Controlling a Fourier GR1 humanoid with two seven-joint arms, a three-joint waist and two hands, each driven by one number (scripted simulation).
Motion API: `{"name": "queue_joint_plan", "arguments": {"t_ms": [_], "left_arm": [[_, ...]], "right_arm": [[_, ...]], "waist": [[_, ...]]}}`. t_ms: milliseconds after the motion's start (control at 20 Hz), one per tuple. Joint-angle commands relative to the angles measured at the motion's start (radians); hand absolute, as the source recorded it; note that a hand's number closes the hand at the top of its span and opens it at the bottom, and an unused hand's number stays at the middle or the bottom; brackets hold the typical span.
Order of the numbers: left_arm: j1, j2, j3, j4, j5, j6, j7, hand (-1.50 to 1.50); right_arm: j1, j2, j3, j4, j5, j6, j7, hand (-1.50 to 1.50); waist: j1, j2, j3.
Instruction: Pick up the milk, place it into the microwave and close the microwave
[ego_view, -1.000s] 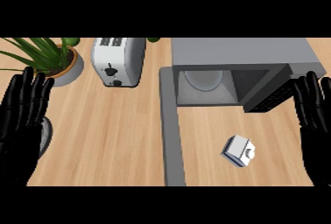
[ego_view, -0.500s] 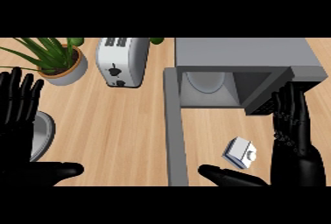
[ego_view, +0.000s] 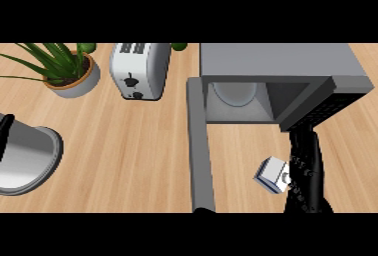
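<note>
The milk (ego_view: 270, 174), a small white and blue carton, lies on the wooden counter in front of the microwave (ego_view: 280, 61). The microwave's door (ego_view: 196, 150) is swung open toward me, so I see it edge-on as a long grey strip, and a glass plate (ego_view: 235, 93) shows inside. My right hand (ego_view: 305, 167) is turned edge-on just right of the carton, touching or nearly touching its right side. It is open, its straight fingers pointing at the microwave's dark panel (ego_view: 325, 105). Only a black sliver of my left hand (ego_view: 4, 137) shows at the left edge.
A silver toaster (ego_view: 139, 70) stands left of the microwave, and a potted plant (ego_view: 68, 75) at the back left. A round metal pot (ego_view: 26, 160) sits at the left edge. The open door divides the counter in two.
My right hand has turned edge-on and come in beside the milk's right side. My left hand has slid out to the left edge, and more of the metal pot shows.
</note>
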Motion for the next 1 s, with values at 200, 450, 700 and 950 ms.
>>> {"name": "queue_joint_plan", "arguments": {"t_ms": [200,450,700,950], "left_arm": [[0.157,0.006,0.1,-0.174,0.135,-0.066,0.058,-1.5],[0.165,-0.053,0.075,-0.188,0.099,-0.074,0.051,-1.5],[0.198,-0.019,0.18,-0.151,0.176,-0.159,0.024,-1.5],[0.233,-0.013,0.254,-0.104,0.237,-0.235,-0.008,-1.5]], "right_arm": [[0.083,0.001,0.045,0.1,0.048,-0.128,0.004,-1.5],[0.097,-0.053,-0.026,0.024,-0.033,-0.092,0.004,-1.5],[0.103,-0.032,-0.028,0.23,-0.148,-0.201,-0.171,-1.5],[0.128,-0.091,-0.133,0.246,-0.32,-0.207,-0.259,-1.5]], "waist": [[0.006,0.0,0.001],[-0.001,0.001,0.001],[0.002,0.002,0.001],[0.001,0.002,0.001]]}}
